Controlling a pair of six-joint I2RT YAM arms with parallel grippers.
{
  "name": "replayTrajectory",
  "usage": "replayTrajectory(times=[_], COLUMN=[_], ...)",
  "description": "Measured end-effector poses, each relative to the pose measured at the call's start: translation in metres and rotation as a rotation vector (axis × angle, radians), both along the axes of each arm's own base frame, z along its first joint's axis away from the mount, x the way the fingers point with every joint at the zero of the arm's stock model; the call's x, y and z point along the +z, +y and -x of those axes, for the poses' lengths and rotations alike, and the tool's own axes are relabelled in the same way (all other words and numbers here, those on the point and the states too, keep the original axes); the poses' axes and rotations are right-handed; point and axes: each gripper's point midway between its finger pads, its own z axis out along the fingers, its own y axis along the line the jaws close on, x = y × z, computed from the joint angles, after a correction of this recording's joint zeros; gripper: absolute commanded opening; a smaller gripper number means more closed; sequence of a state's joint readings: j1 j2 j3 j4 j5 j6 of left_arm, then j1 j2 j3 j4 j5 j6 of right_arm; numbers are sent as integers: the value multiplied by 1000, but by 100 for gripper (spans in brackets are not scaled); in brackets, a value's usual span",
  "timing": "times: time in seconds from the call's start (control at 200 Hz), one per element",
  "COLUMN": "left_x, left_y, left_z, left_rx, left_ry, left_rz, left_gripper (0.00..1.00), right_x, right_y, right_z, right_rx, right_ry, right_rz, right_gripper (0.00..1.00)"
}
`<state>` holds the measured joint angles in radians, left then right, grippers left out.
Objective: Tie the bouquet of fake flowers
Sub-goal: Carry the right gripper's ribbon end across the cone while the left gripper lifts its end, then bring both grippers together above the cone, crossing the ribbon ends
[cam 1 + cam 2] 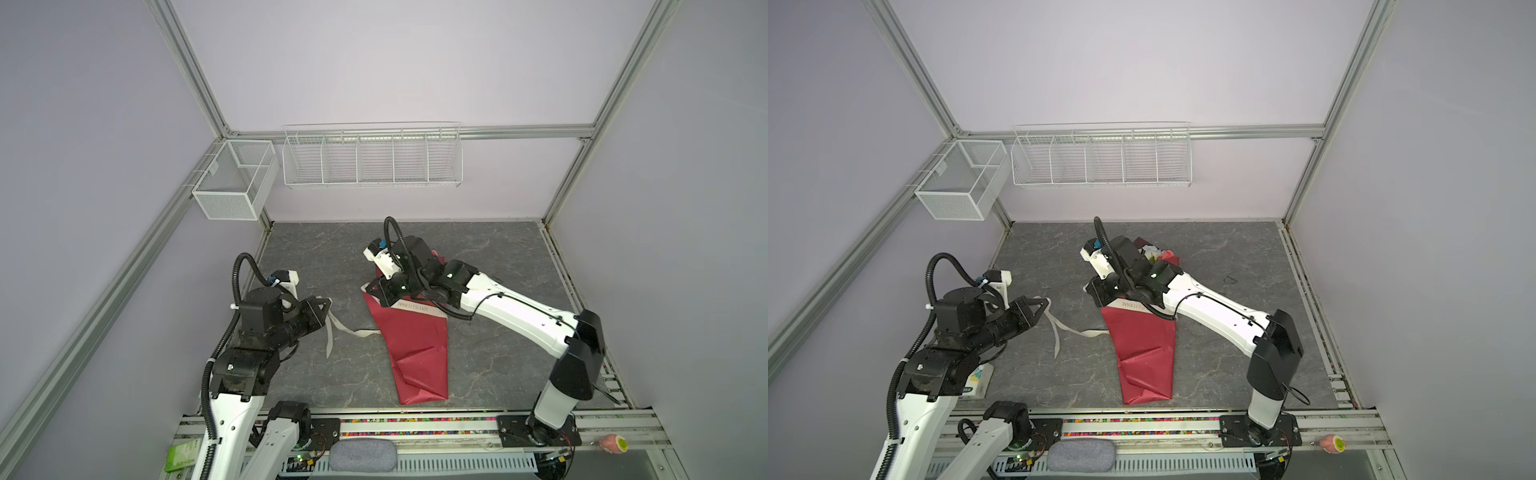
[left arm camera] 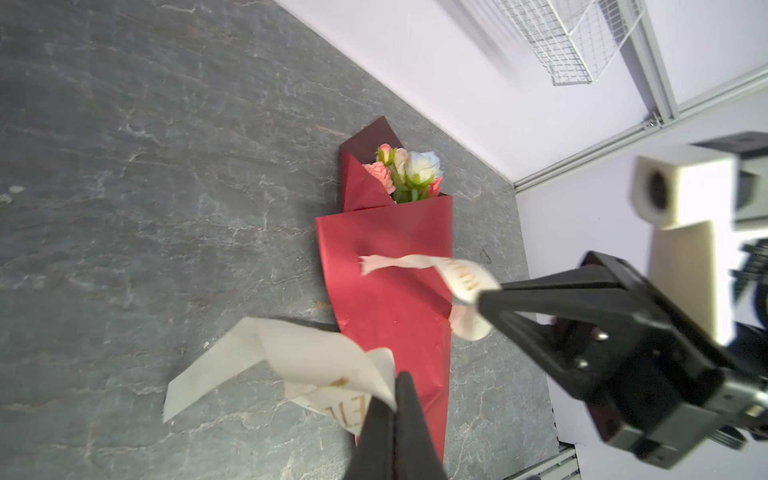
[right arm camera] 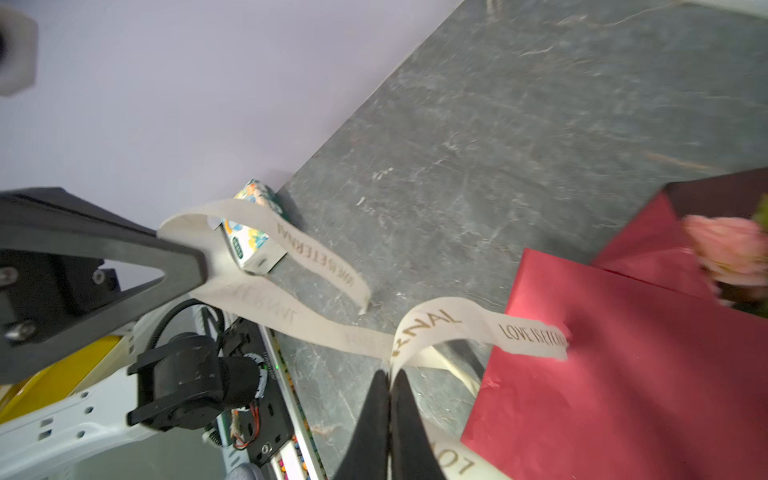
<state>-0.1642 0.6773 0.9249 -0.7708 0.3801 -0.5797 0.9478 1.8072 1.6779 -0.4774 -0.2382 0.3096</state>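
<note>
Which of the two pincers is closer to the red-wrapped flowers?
The right pincer: it pinches the cream ribbon right at the edge of the bouquet. The left pincer pinches the ribbon too, but well off to the side, over grey table.

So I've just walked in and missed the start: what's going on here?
Two robot arms are tying a cream ribbon around the bouquet of fake flowers, which lies in its red paper on the grey table. The left gripper, jaws shut, pinches the ribbon to the bouquet's left. The right gripper, jaws shut too, holds another stretch at the paper's edge. One ribbon end lies across the paper, and no knot shows yet.
</note>
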Motion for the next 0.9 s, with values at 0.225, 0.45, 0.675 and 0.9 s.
replayTrajectory(times=[0.225,0.45,0.675,0.9], left_x=[11,14,14,16], left_y=[-8,-26,-78,-152], left_z=[-5,-18,-42,-54], left_rx=[-69,-153,-319,-530], left_ry=[-44,-40,-9,-38], left_rz=[-27,-15,-91,-231], left_gripper=[0,0,0,0], right_x=[-68,-83,-49,-10], right_y=[23,8,-73,-162], right_z=[5,17,30,4], right_rx=[79,88,-79,-474], right_ry=[170,203,13,-231], right_rz=[99,141,93,-34], right_gripper=[20,50,59,59])
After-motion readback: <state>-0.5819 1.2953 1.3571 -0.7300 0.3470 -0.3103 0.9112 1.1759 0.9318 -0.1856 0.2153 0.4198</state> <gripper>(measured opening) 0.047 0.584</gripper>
